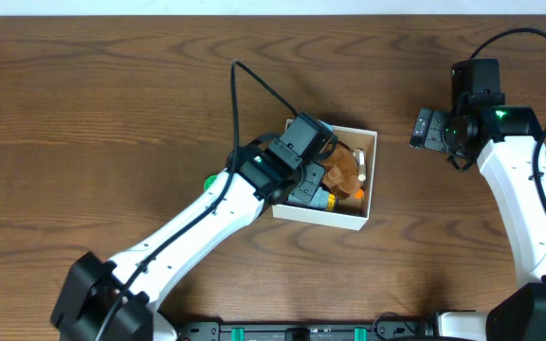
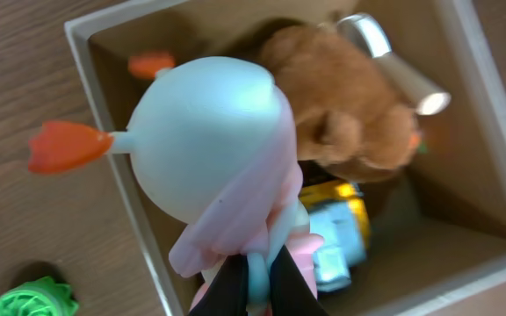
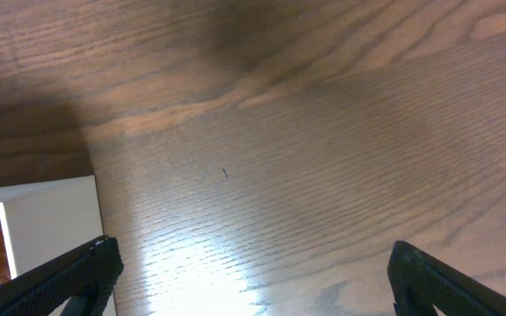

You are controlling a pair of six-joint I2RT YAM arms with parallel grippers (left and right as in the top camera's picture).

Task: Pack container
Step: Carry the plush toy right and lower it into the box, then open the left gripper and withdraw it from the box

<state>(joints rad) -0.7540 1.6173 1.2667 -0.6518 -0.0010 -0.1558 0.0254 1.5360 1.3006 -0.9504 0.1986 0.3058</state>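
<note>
Fig.: Container [image 1: 322,217] at table centre, w/ brown plush [image 1: 344,169], yellow-blue toy car [image 2: 341,233] and silver cylinder [image 2: 393,61] inside. My left gripper [image 2: 251,279] is over its left edge, clamped on a pale-headed pink doll [image 2: 209,140]. My right gripper [image 3: 253,268] is to the right over bare table [image 3: 323,132], fingers wide apart. Green toy [image 2: 33,298] lies just left of the container.

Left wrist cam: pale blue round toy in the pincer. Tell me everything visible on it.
The toy is a smooth, glossy, plastic-looking figure: a big pale blue-white dome, a pink band draped down one side, and a thin stalk ending in an orange tip. The left pincer is shut on its narrow lower part. It hangs over one wall of the container, beside the brown plush; whether it touches either cannot be told.
</note>
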